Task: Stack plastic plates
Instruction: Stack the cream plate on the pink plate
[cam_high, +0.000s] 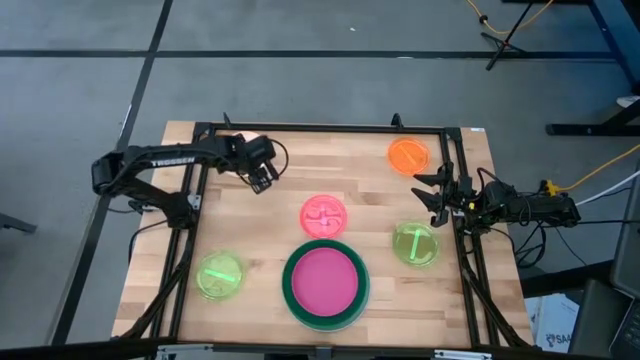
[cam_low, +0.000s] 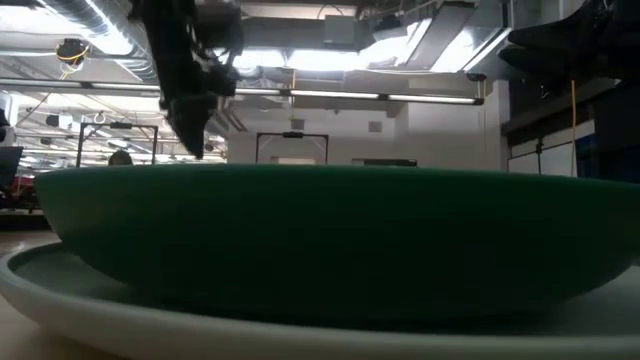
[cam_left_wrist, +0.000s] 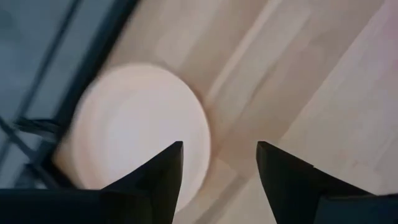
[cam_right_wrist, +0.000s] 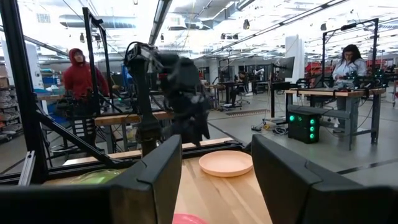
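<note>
A magenta plate (cam_high: 325, 280) lies in the dark green plate (cam_high: 288, 290), which the low view shows resting on a pale, wider plate (cam_low: 200, 322). A pink plate (cam_high: 323, 213), an orange plate (cam_high: 408, 154) and two lime green plates (cam_high: 415, 243) (cam_high: 219, 276) lie flat and apart on the table. My left gripper (cam_high: 264, 181) (cam_left_wrist: 219, 146) hangs open above the table's far left, over the peach plate (cam_left_wrist: 137, 124). The peach plate (cam_right_wrist: 226, 163) also shows in the right wrist view. My right gripper (cam_high: 432, 195) (cam_right_wrist: 216, 146) waits open at the right edge.
A black metal frame (cam_high: 320, 128) runs along the table's far edge and both sides. Bare wood (cam_high: 340, 165) lies between the pink plate and the far edge. People stand and sit at benches in the room beyond the table.
</note>
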